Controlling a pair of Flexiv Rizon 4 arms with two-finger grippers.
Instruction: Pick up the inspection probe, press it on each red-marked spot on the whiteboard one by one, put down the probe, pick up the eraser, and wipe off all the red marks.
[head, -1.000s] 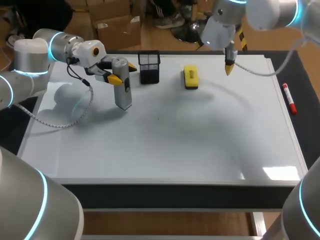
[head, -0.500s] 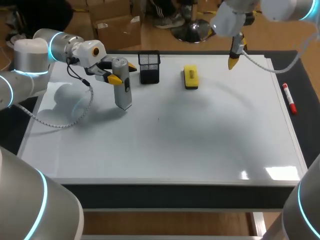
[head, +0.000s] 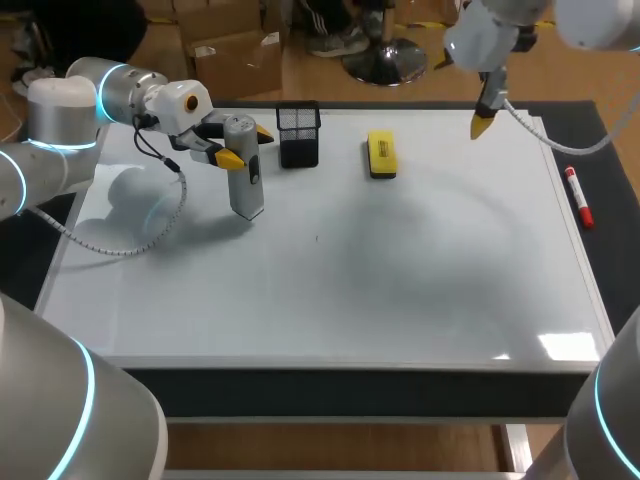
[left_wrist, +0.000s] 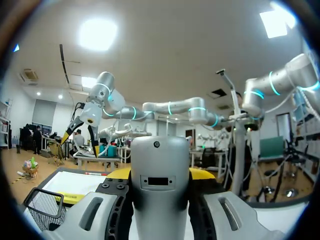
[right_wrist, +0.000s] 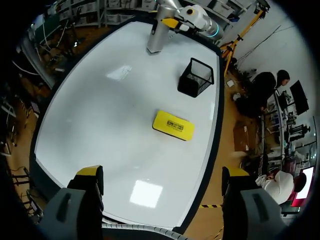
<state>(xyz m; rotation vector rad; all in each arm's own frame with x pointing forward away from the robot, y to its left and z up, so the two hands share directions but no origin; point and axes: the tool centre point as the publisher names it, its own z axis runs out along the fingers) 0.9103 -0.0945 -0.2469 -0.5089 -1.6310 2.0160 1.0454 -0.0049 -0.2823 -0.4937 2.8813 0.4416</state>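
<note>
The grey inspection probe (head: 244, 170) stands upright over the left part of the whiteboard (head: 330, 280), its lower end at the board's surface. My left gripper (head: 247, 145) is shut on its upper part; in the left wrist view the probe (left_wrist: 160, 185) fills the gap between the fingers. The yellow eraser (head: 381, 154) lies flat at the back middle of the board, with nothing touching it. My right gripper (head: 485, 118) hangs open high over the board's far right edge. Its wrist view looks down on the eraser (right_wrist: 173, 125) and the probe (right_wrist: 157, 32). I see no red marks on the board.
A black mesh basket (head: 299, 134) stands at the back between the probe and the eraser. A red marker (head: 578, 196) lies on the dark mat just off the board's right edge.
My right arm has swung to the right and away from the eraser, towards the board's far right corner. The left arm and the probe have not moved.
</note>
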